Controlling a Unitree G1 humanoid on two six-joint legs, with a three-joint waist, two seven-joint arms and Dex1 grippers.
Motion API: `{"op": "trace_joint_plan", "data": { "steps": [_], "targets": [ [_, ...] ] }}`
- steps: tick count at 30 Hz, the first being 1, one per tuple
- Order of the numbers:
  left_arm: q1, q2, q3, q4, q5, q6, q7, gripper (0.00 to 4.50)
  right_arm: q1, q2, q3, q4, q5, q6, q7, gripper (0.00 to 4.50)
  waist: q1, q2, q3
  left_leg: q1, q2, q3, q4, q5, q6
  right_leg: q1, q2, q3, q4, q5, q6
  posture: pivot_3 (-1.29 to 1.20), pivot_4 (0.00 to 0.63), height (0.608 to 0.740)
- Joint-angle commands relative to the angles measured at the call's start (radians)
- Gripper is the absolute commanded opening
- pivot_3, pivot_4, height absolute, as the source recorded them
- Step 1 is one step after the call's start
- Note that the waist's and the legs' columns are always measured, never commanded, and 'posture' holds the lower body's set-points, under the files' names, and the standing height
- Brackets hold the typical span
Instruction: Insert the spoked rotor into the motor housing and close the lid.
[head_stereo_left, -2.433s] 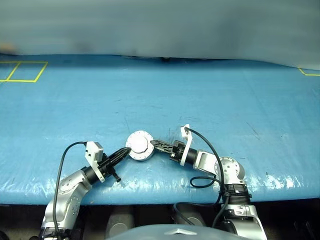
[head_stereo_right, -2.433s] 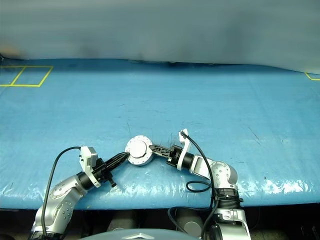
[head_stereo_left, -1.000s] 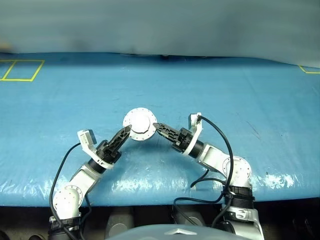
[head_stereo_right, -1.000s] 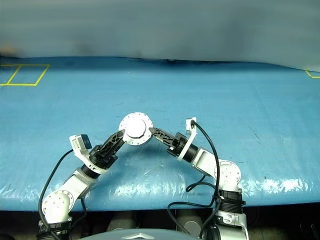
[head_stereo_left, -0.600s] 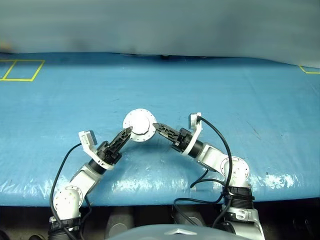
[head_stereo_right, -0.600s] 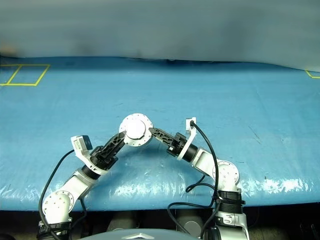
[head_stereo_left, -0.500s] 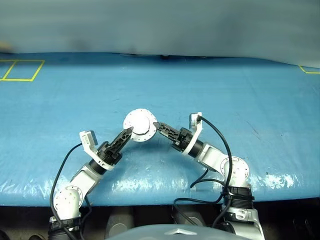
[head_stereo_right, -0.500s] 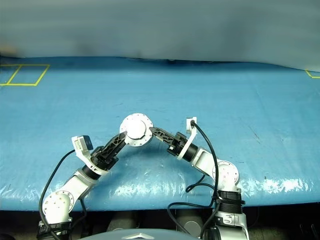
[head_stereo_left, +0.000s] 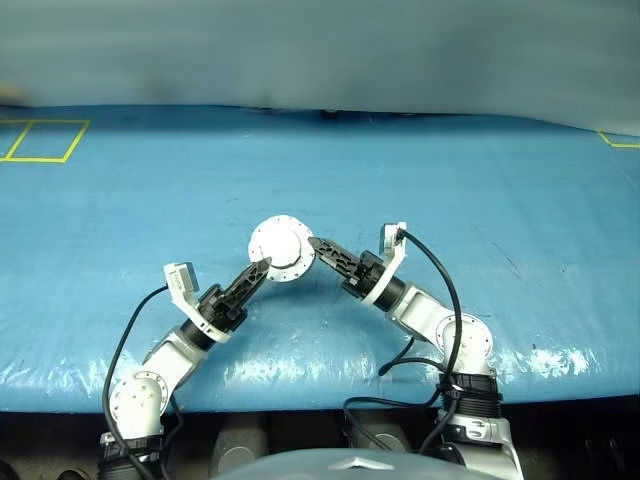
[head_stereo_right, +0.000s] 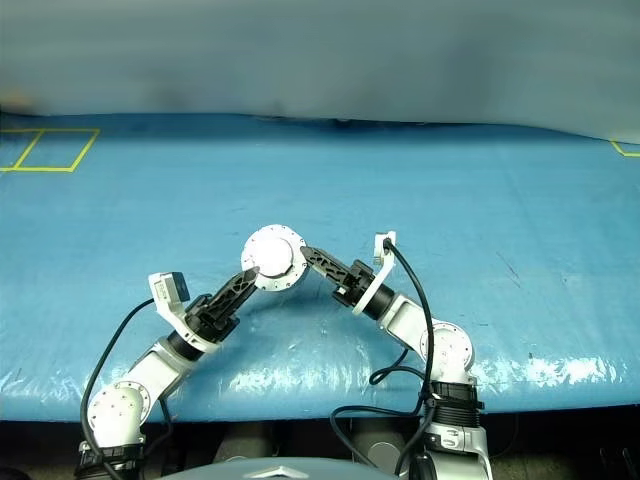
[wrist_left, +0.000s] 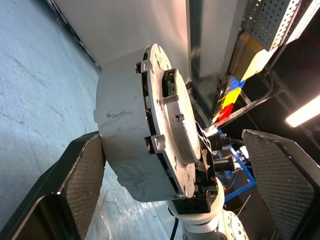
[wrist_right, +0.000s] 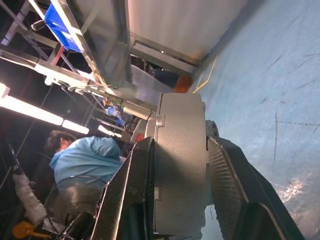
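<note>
The motor housing (wrist_right: 181, 165) is shut together with the lid (head_stereo_left: 281, 248) and hangs above the blue table. The lid's plain light grey face with its raised circle points up. My right gripper (head_stereo_left: 318, 247) is shut on the housing's rim from the right, and its fingers (wrist_right: 226, 192) clamp both flat sides. My left gripper (head_stereo_left: 257, 270) is open at the lower left of the housing (wrist_left: 127, 140). One of its fingers (wrist_left: 82, 175) lies close beside the case, the other stands well apart. The spoked rotor is hidden.
The blue plastic-covered table (head_stereo_left: 450, 180) stretches wide all around the arms. Yellow tape squares (head_stereo_left: 40, 140) mark its far left corner. A person in blue (wrist_right: 85, 160) shows in the background of the right wrist view, with metal racks behind.
Since the earliest frames the right arm has carried the closed housing up and away from the table's near edge. Over the last second the right wrist tilted slightly; the left gripper stayed open.
</note>
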Motion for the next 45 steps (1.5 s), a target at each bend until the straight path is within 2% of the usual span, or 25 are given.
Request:
{"op": "trace_joint_plan", "data": {
  "steps": [1, 26, 33, 36, 39, 43, 45],
  "targets": [
    [-0.002, -0.008, -0.022, 0.004, 0.01, 0.018, -0.007, 4.47, -0.038, 0.034, 0.006, -0.034, 0.07, -0.015, 0.043, 1.18, -0.001, 0.0, 0.0, 0.0, 0.0, 0.0, 0.0, 0.0, 0.0, 0.0, 0.0, 0.0, 0.0, 0.0, 0.0, 0.0, 0.15, 0.74],
    [-0.022, -0.085, 0.04, 0.013, -0.071, 0.011, -0.02, 4.47, -0.009, 0.004, 0.075, -0.048, 0.102, 0.086, 0.06, 1.18, 0.002, 0.0, 0.0, 0.0, 0.0, 0.0, 0.001, 0.0, 0.0, 0.0, 0.0, 0.0, 0.001, 0.0, 0.0, 0.0, 0.15, 0.74],
    [-0.02, -0.102, 0.034, 0.0, -0.029, -0.044, -0.054, 4.47, -0.009, -0.002, 0.082, -0.046, 0.1, 0.088, 0.067, 1.18, 0.003, 0.0, 0.0, 0.0, 0.0, 0.0, 0.002, 0.0, 0.0, 0.001, 0.0, 0.0, 0.001, 0.0, 0.001, 0.0, 0.15, 0.74],
    [-0.017, -0.109, 0.033, 0.006, -0.053, -0.035, -0.072, 4.47, -0.009, -0.003, 0.084, -0.045, 0.099, 0.086, 0.068, 1.18, 0.003, 0.0, 0.0, 0.0, 0.0, 0.0, 0.002, 0.0, 0.0, 0.001, 0.0, 0.0, 0.001, 0.001, 0.001, 0.0, 0.15, 0.74],
    [-0.014, -0.106, 0.032, 0.014, -0.064, -0.022, -0.084, 3.89, -0.009, -0.001, 0.082, -0.045, 0.097, 0.082, 0.067, 1.18, 0.002, 0.0, 0.0, 0.0, 0.0, 0.0, 0.002, 0.0, 0.0, 0.001, 0.0, 0.0, 0.001, 0.0, 0.001, 0.0, 0.15, 0.74],
    [-0.012, -0.102, 0.031, 0.023, -0.071, -0.013, -0.085, 2.55, -0.009, 0.002, 0.081, -0.043, 0.093, 0.073, 0.065, 1.18, 0.002, 0.0, 0.0, 0.0, 0.0, 0.0, 0.002, 0.0, 0.0, 0.001, 0.0, 0.0, 0.001, 0.0, 0.001, 0.0, 0.15, 0.74],
    [-0.013, -0.101, 0.033, 0.025, -0.075, -0.009, -0.082, 2.42, -0.01, 0.003, 0.08, -0.041, 0.091, 0.071, 0.065, 1.18, 0.002, 0.0, 0.0, 0.0, 0.0, 0.0, 0.002, 0.0, 0.0, 0.001, 0.0, 0.0, 0.001, 0.0, 0.001, 0.0, 0.15, 0.74]
  ]
}}
